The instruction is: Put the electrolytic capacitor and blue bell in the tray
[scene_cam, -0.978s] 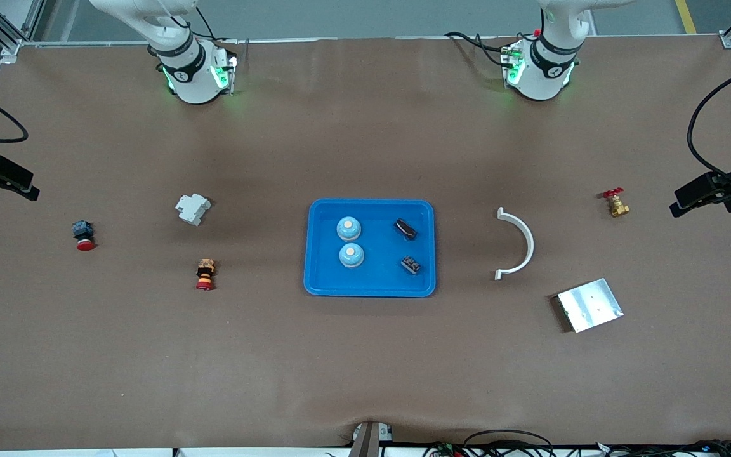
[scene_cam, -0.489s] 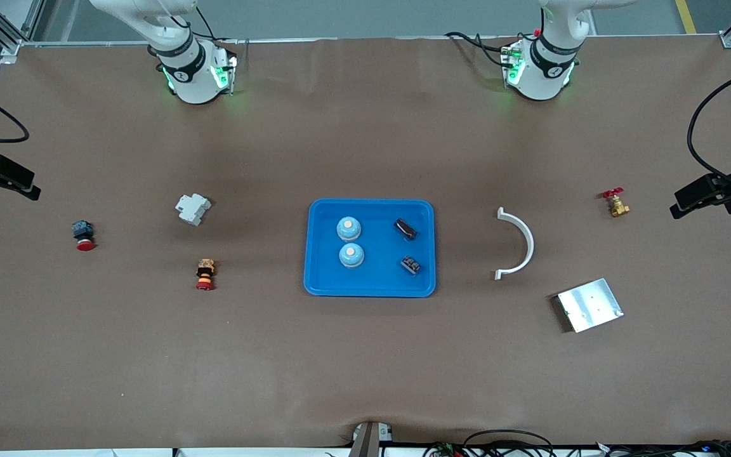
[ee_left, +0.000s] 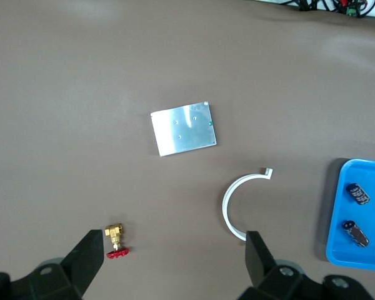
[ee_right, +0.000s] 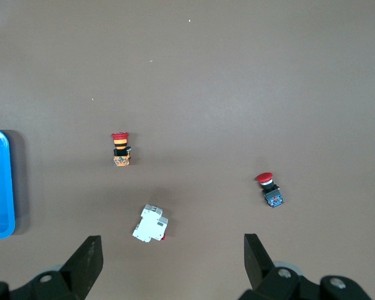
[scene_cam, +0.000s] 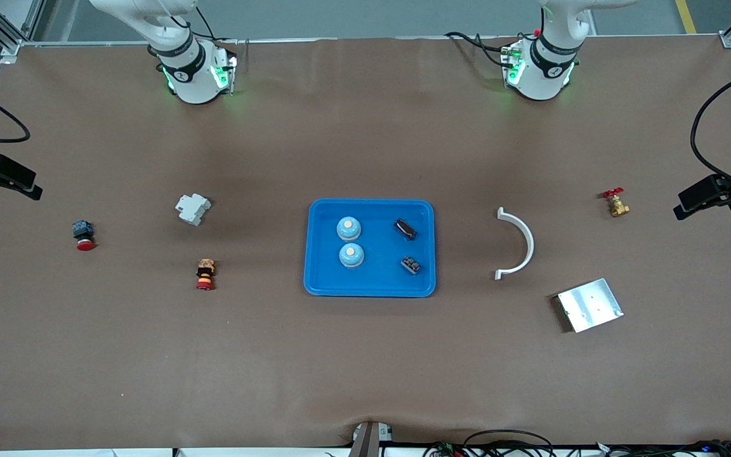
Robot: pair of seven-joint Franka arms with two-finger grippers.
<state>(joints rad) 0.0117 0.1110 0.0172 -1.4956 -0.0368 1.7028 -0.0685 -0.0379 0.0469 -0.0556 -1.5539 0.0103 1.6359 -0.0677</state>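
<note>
The bright blue tray (scene_cam: 370, 287) lies at the table's middle. In it are two blue bells (scene_cam: 348, 228) (scene_cam: 351, 255) toward the right arm's end and two black electrolytic capacitors (scene_cam: 405, 229) (scene_cam: 410, 265) toward the left arm's end. The tray (ee_left: 337, 250) and both capacitors (ee_left: 359, 194) (ee_left: 355, 232) show in the left wrist view. My left gripper (ee_left: 173, 262) is open and empty, high over the bare table near the brass valve. My right gripper (ee_right: 172, 259) is open and empty, high over the table near the white breaker. Both arms wait.
Toward the left arm's end lie a white curved piece (scene_cam: 521, 244), a flat silver plate (scene_cam: 589, 304) and a brass valve (scene_cam: 615, 203). Toward the right arm's end lie a white circuit breaker (scene_cam: 192, 208), a red push button (scene_cam: 83, 235) and an orange and red button (scene_cam: 205, 273).
</note>
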